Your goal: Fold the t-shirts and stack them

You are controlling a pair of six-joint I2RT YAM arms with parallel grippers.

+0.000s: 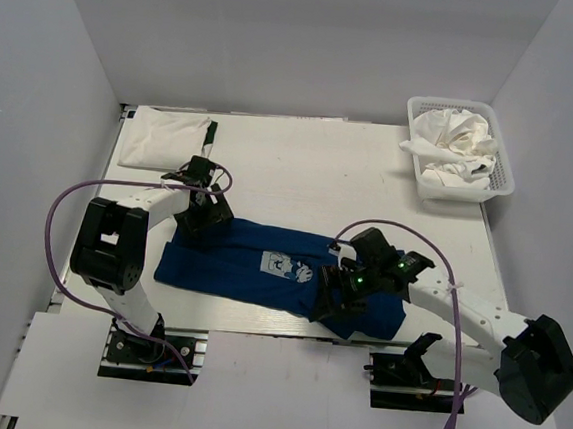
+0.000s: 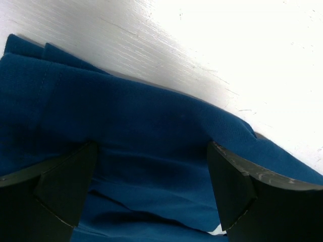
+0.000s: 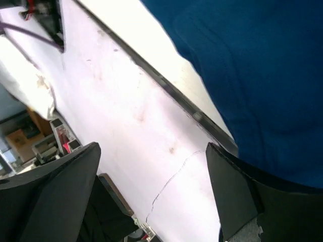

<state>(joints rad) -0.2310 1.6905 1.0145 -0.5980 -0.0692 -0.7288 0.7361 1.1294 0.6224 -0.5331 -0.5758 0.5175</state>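
A white table (image 1: 301, 166) with a faint wood grain fills the middle of the booth. Plain white walls (image 1: 302, 35) box it in at nine, twelve and three o'clock. At about two o'clock on the tabletop, close to the right-hand wall, sits a white plastic lattice basket (image 1: 461, 193). A dark metal edge strip (image 3: 197, 117) runs along the six o'clock side. A scuffed pale board (image 3: 131, 136) lies just past it. Far off and blurred is a brown cardboard box (image 3: 19, 138).

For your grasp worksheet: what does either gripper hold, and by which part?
Nothing. The left gripper and right gripper both stand open at edges of the royal-blue cloth t-shirt.
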